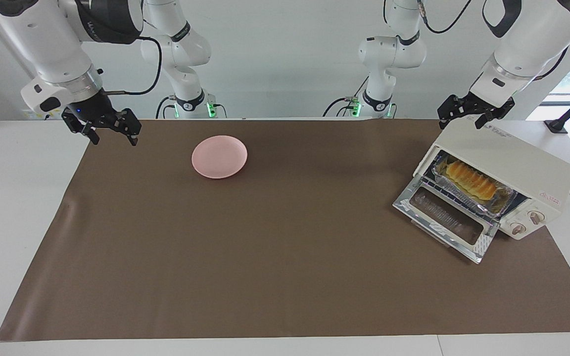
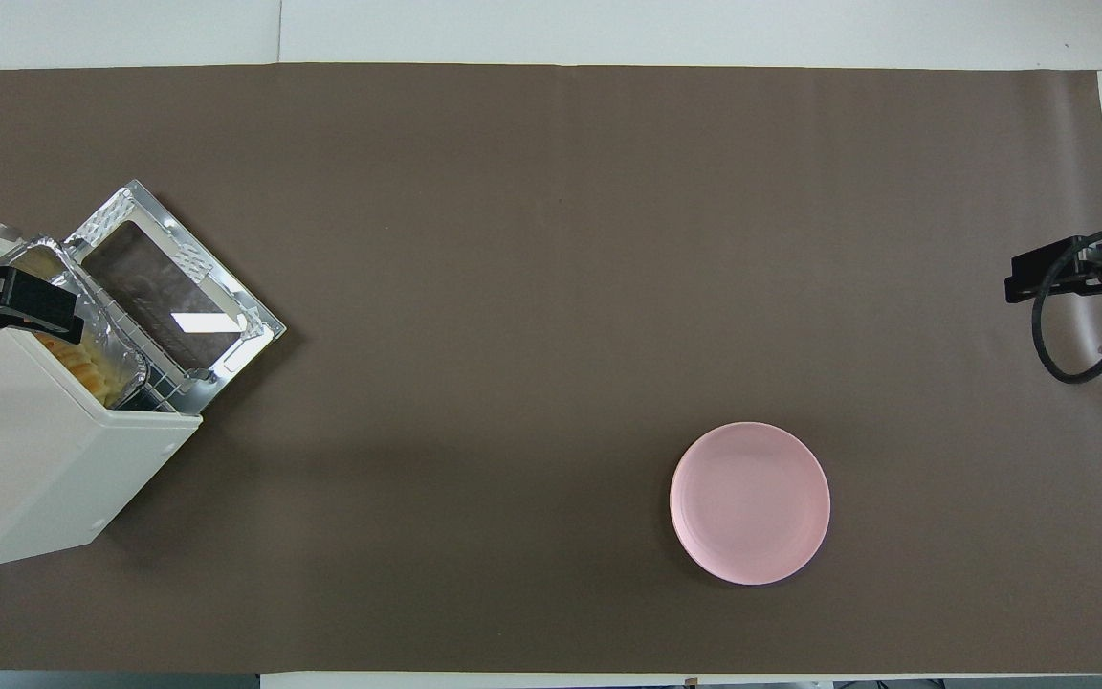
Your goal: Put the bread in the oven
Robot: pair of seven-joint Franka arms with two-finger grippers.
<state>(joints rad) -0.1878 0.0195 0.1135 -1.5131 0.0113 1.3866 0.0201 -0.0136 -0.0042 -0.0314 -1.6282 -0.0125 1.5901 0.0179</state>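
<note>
Left gripper (image 1: 476, 114) up in the air over the oven's open front, at the left arm's end of the table; fingers spread, nothing between them. Right gripper (image 1: 109, 130) hangs over the middle of the mat's edge at the right arm's end; jaws wide and empty. That arm waits.

Pink plate (image 1: 219, 156) lies bare on the brown mat (image 1: 265, 247), near the robots' edge, toward the right arm's end. Nothing on it.

Oven (image 1: 512, 165) stands skewed on the mat at the left arm's end. Bread (image 1: 470, 180) sits in a foil tray (image 1: 502, 203) on the wire rack inside the cavity. Seen from overhead, the tray's foil lip shows at the mouth of the oven, with part of the loaf under the gripper.

Oven door (image 1: 446, 218) folded fully down, flat toward the middle of the table, glass panel up.

Judgement: loaf is placed, so the task's main step looks done. What may remain is shutting the door, though the task does not demand it. That would call for the left gripper to come down clear of the oven's top, get under the door's free edge farthest from the cavity, and swing it up on its hinge. Check first that the foil lip will not foul the door.
</note>
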